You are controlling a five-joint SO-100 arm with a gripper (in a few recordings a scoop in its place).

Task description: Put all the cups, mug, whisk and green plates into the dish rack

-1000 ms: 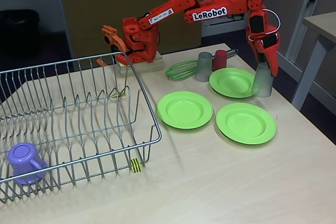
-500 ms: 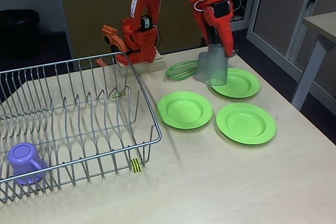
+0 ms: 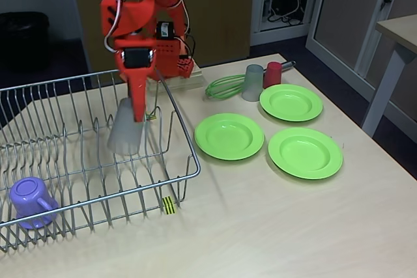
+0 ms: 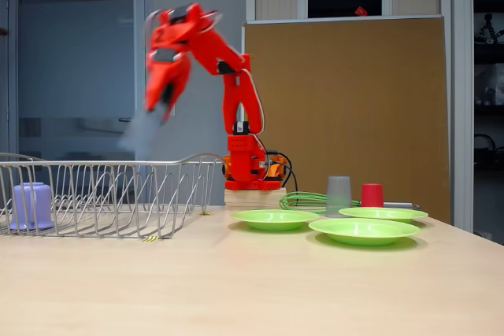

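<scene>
The red arm is raised high and folded over, its hand pointed straight down and closed on a grey cup.

In a fixed view, the mug lies in the dish rack at left; three plates lie right, whisk and cups behind.

One raised front view, one low, perhaps side-on; shared dish rack.

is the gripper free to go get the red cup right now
Probably not yet: the gripper is shut on a grey cup above the dish rack. The red cup stands open from above, beside the other grey cup.
</scene>
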